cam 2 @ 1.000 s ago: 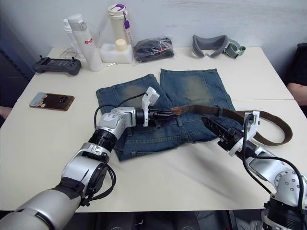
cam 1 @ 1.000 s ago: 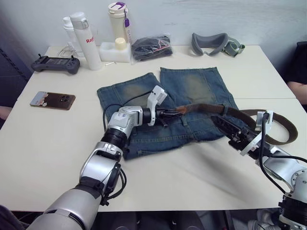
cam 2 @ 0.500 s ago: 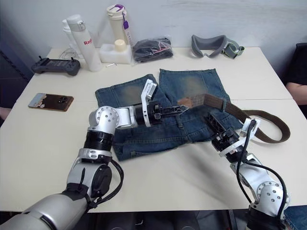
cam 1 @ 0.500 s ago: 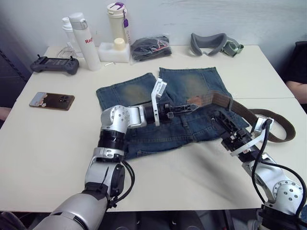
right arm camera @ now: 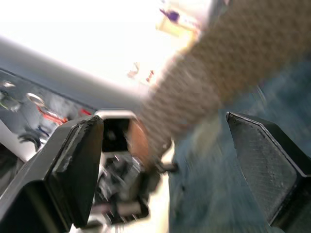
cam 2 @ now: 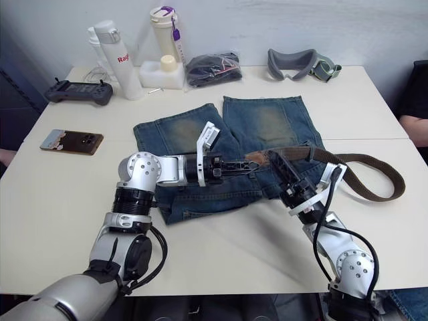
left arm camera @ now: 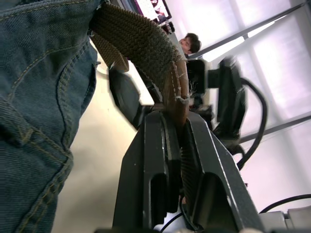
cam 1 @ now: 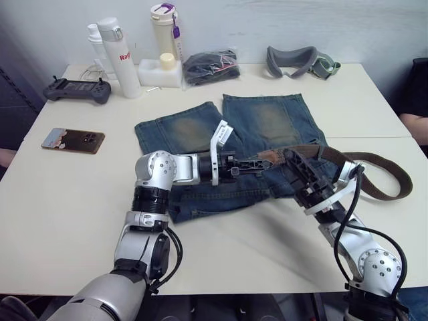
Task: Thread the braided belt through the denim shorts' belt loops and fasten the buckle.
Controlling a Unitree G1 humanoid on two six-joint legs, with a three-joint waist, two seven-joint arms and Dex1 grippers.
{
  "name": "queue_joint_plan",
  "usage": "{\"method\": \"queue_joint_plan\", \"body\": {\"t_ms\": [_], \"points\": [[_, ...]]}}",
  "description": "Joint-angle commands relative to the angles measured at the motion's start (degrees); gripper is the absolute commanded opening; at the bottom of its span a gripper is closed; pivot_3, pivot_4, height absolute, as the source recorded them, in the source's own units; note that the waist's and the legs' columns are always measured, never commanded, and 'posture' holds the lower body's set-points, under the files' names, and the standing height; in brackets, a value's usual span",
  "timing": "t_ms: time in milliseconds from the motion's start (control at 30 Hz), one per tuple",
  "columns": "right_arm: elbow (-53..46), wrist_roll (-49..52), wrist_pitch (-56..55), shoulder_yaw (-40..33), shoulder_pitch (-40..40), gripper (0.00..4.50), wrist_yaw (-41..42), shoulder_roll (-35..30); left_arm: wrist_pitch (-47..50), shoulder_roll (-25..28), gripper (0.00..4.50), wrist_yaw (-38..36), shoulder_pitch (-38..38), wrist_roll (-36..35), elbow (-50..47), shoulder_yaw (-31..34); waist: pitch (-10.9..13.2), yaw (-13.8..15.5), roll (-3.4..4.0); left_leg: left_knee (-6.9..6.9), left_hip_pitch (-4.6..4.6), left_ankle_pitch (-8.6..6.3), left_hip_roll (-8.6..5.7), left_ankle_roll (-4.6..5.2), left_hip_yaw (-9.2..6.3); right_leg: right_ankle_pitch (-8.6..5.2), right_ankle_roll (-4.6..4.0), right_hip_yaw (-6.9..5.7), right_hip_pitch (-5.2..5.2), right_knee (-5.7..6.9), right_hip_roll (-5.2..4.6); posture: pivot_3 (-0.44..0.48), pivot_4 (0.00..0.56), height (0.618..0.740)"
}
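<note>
The denim shorts [cam 1: 194, 134] lie flat mid-table, legs pointing away from me. My left gripper [cam 1: 262, 161] reaches across the waistband and is shut on the braided belt's reddish-brown leather tip [left arm camera: 176, 97]. From there the braided belt [cam 1: 374, 164] runs right over the shorts and curls in a loop on the table. My right gripper [cam 1: 294, 160] is open, its fingers [right arm camera: 73, 165] straddling the strap [right arm camera: 218, 68] just behind the tip. I cannot make out the belt loops or the buckle.
At the back stand three bottles [cam 1: 120, 57], a white box [cam 1: 160, 72], a black bundle in plastic [cam 1: 210, 65] and a grey headset [cam 1: 301, 61]. A controller [cam 1: 77, 90] and a phone [cam 1: 73, 139] lie at left. A person's arm [cam 1: 416, 124] shows at the right edge.
My left gripper has carried the belt tip rightward over the waistband. My right gripper has moved left and up to the strap and now straddles it near the tip.
</note>
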Motion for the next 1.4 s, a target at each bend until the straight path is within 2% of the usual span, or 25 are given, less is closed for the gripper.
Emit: {"method": "queue_joint_plan", "body": {"t_ms": [33, 133, 233, 467, 500, 567, 633, 667, 700, 767, 833, 867, 933, 1000, 1200, 1400], "points": [[1.56, 3.46, -1.65, -1.85, -1.60, 4.32, -0.17, 0.38, -3.23, 1.17, 0.02, -0.58, 0.18, 1.00, -1.18, -1.90, 0.00, 0.00, 0.00, 0.01, 0.00, 0.00, 0.00, 0.00, 0.00, 0.00, 0.00, 0.00, 0.00, 0.00, 0.00, 0.000, 0.150, 0.735], [3.50, 3.71, -0.48, -1.33, -3.30, 4.32, 0.09, -1.38, -5.26, 1.55, 0.02, -0.36, -0.60, 1.80, 0.33, -2.51, 0.00, -0.01, 0.00, 0.01, 0.00, 0.00, 0.00, 0.00, 0.01, 0.00, 0.00, 0.01, 0.00, 0.00, -0.03, 0.000, 0.150, 0.735], [5.52, 3.80, 0.04, -1.25, -5.10, 3.58, 0.50, -2.27, -6.23, 1.64, 0.00, -0.88, -1.12, 2.02, 1.02, -3.13, 0.00, -0.01, 0.00, 0.01, 0.00, -0.01, -0.01, 0.02, 0.02, 0.00, 0.00, 0.01, -0.01, 0.00, -0.05, 0.000, 0.150, 0.735], [7.00, 2.11, 0.25, 0.01, -6.89, 0.06, 1.45, -2.07, -7.97, 2.70, 0.00, -1.49, -0.29, 3.25, 0.56, -4.87, 0.00, -0.08, 0.00, 0.00, -0.01, -0.02, 0.00, 0.04, 0.02, 0.00, 0.00, 0.03, -0.01, -0.01, -0.04, 0.000, 0.150, 0.735], [7.11, 1.93, 0.25, 0.06, -6.89, 0.06, 1.51, -2.01, -8.79, 3.19, 0.00, -1.68, -0.03, 3.97, 0.11, -5.75, 0.00, -0.08, 0.00, 0.00, -0.01, -0.03, 0.00, 0.05, 0.02, 0.00, 0.00, 0.04, -0.01, -0.01, -0.04, 0.000, 0.150, 0.735], [7.25, 1.16, 0.24, 0.02, -6.71, 0.00, 1.67, -2.22, -9.61, 3.58, 0.92, -1.86, 0.13, 3.74, 0.02, -5.34, 0.00, -0.05, 0.00, -0.01, 0.00, -0.02, 0.00, 0.03, 0.02, 0.00, 0.00, 0.04, -0.01, -0.01, -0.04, 0.000, 0.150, 0.735], [7.39, -0.04, -0.38, -0.45, -6.55, 0.00, 1.51, -2.51, -10.69, 4.28, 1.52, -2.08, 0.20, 3.41, -0.68, -4.56, 0.00, -0.05, 0.00, 0.00, -0.01, -0.02, 0.00, 0.03, 0.02, 0.00, 0.00, 0.03, -0.01, -0.01, -0.04, 0.000, 0.150, 0.735], [7.60, -1.04, -1.03, -0.86, -6.71, 0.00, 1.16, -2.80, -11.95, 5.55, 2.01, -3.06, 0.41, 3.87, -1.79, -5.10, 0.00, -0.06, 0.00, 0.00, -0.01, -0.02, 0.00, 0.03, 0.03, 0.00, 0.00, 0.03, -0.01, -0.01, -0.04, 0.000, 0.150, 0.735], [7.95, -2.21, -1.72, -1.28, -7.07, 0.00, 0.54, -3.15, -15.06, 7.74, 2.40, -5.12, 1.08, 5.63, -3.33, -7.13, 0.00, -0.16, 0.00, 0.00, -0.01, -0.02, 0.00, 0.04, 0.02, 0.00, 0.00, 0.04, -0.01, -0.01, -0.04, 0.000, 0.150, 0.735], [8.73, -3.69, -2.25, -2.20, -7.99, 0.00, -0.38, -4.24, -27.60, 14.75, 3.35, -10.82, 3.66, 13.75, -5.74, -14.40, -0.01, -0.73, 0.01, -0.06, 0.02, -0.01, 0.01, 0.01, 0.06, 0.00, -0.01, 0.07, -0.03, 0.00, -0.03, 0.000, 0.150, 0.735], [9.17, -4.29, -1.77, -2.60, -8.43, 0.00, -0.86, -5.52, -35.52, 18.05, 4.22, -11.61, 4.73, 17.40, -4.43, -14.87, -0.01, -1.13, 0.02, -0.15, 0.05, 0.05, 0.01, -0.10, 0.11, -0.02, -0.04, 0.06, -0.05, -0.02, -0.03, 0.000, 0.150, 0.735], [9.40, -4.63, -1.23, -2.52, -8.45, 0.00, -1.17, -6.25, -37.98, 18.72, 4.38, -11.57, 5.01, 17.88, -4.10, -14.02, -0.01, -1.13, 0.01, -0.17, 0.05, 0.04, 0.01, -0.10, 0.10, -0.03, -0.06, 0.06, -0.06, -0.03, -0.04, 0.000, 0.150, 0.735], [10.69, -6.30, 0.46, -1.84, -8.73, 0.00, -1.81, -8.17, -45.26, 21.41, 4.38, -11.54, 6.44, 20.17, -7.06, -12.66, -0.01, -1.11, 0.01, -0.16, -0.02, 0.02, 0.03, -0.06, 0.06, -0.03, -0.07, 0.10, -0.07, -0.09, -0.11, 0.000, 0.150, 0.735], [12.14, -7.46, 1.94, -1.32, -9.33, 0.00, -2.67, -9.26, -48.01, 23.65, 4.38, -12.60, 7.95, 19.77, -11.46, -11.06, -0.01, -1.16, 0.01, -0.13, -0.05, -0.01, 0.01, 0.00, 0.05, -0.03, -0.07, 0.20, -0.06, -0.10, -0.18, 0.000, 0.150, 0.735], [16.13, -9.43, 4.35, -0.93, -11.84, 0.00, -3.82, -9.43, -48.65, 28.04, 4.38, -14.18, 13.57, 19.26, -22.65, -10.03, -0.01, -1.32, 0.01, -0.14, -0.03, -0.08, 0.01, 0.11, 0.01, -0.03, -0.07, 0.33, -0.05, -0.08, -0.21, 0.000, 0.150, 0.735], [19.80, -8.32, 6.54, -1.38, -13.93, 0.00, -2.44, -7.41, -44.22, 30.90, 4.38, -13.32, 20.64, 18.02, -30.49, -8.98, -0.01, -1.36, 0.01, -0.11, -0.03, -0.08, 0.02, 0.13, 0.00, -0.03, -0.07, 0.31, -0.03, -0.04, -0.17, 0.000, 0.150, 0.735]]}}
